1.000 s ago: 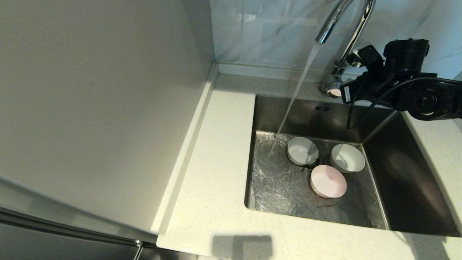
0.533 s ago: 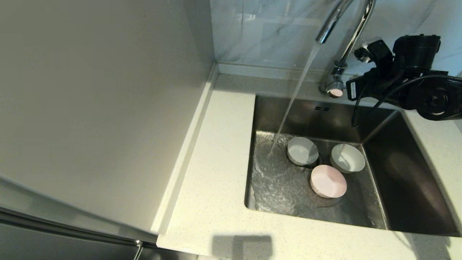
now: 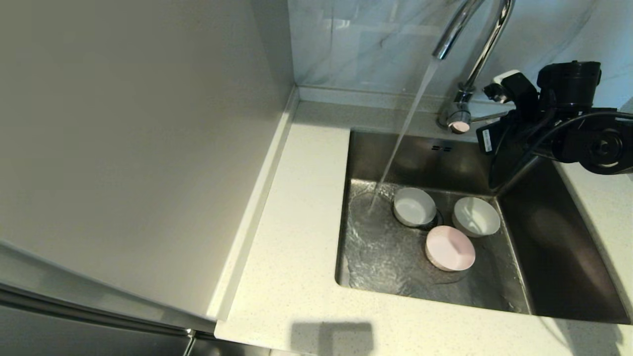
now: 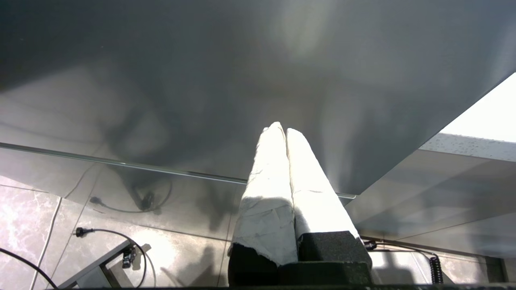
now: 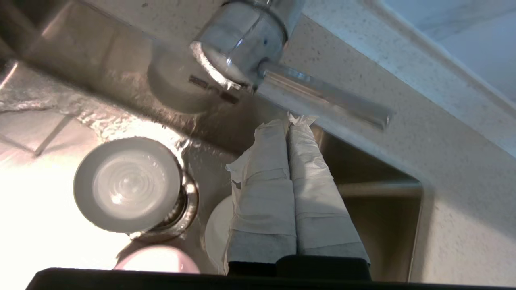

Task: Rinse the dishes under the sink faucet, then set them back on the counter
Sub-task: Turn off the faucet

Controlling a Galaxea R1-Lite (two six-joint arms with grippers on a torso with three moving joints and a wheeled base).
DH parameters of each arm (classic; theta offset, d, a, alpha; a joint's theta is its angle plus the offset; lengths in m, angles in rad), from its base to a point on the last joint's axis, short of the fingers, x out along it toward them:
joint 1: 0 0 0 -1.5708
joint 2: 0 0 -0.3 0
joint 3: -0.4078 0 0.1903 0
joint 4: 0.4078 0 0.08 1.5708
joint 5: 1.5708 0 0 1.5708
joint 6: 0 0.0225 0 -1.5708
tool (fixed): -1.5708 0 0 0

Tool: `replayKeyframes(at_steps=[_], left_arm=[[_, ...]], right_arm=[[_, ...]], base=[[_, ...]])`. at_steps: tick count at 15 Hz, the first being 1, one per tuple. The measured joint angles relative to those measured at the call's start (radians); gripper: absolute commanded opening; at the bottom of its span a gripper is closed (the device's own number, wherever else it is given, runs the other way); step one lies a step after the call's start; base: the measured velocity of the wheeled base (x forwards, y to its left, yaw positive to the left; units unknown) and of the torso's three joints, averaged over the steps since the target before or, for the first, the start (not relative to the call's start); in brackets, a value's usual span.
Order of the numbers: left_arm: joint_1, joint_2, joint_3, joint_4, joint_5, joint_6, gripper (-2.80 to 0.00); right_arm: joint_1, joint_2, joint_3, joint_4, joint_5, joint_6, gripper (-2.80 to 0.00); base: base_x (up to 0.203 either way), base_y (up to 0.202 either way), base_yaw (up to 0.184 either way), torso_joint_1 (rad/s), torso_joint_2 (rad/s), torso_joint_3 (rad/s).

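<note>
The right gripper (image 5: 287,123), clenched on nothing, hangs by the faucet (image 3: 462,89) handle. Three dishes (image 3: 414,206) sit in the sink (image 3: 568,257); the pink one is cut off in the wrist view. The left gripper (image 4: 281,129), clenched, is parked.

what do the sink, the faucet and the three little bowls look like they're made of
The sink looks like brushed stainless steel: dull grey with soft, streaky reflections.
The faucet looks like chrome-plated metal: mirror-bright, sharp highlights.
The two white bowls and the pink bowl look like glazed ceramic, smooth with a faint sheen, though hard plastic cannot be ruled out.
</note>
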Motion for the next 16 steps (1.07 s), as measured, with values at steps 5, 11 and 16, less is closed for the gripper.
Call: replayKeyframes(at_steps=[5, 11, 16], left_arm=[[0.0, 0.0, 0.0, 0.0, 0.0, 0.0, -2.8], [0.0, 0.0, 0.0, 0.0, 0.0, 0.0, -2.8], [0.0, 0.0, 0.0, 0.0, 0.0, 0.0, -2.8]], right_arm=[[-0.012, 0.089, -0.135, 0.003, -0.011, -0.003, -2.8], [-0.012, 0.147, -0.198, 0.0, -0.01, 0.0, -2.8], [-0.012, 0.181, -0.281, 0.011, -0.01, -0.017, -2.8]], base=[[0.0, 0.0, 0.0, 0.0, 0.0, 0.0], [0.0, 0.0, 0.0, 0.0, 0.0, 0.0], [0.0, 0.0, 0.0, 0.0, 0.0, 0.0]])
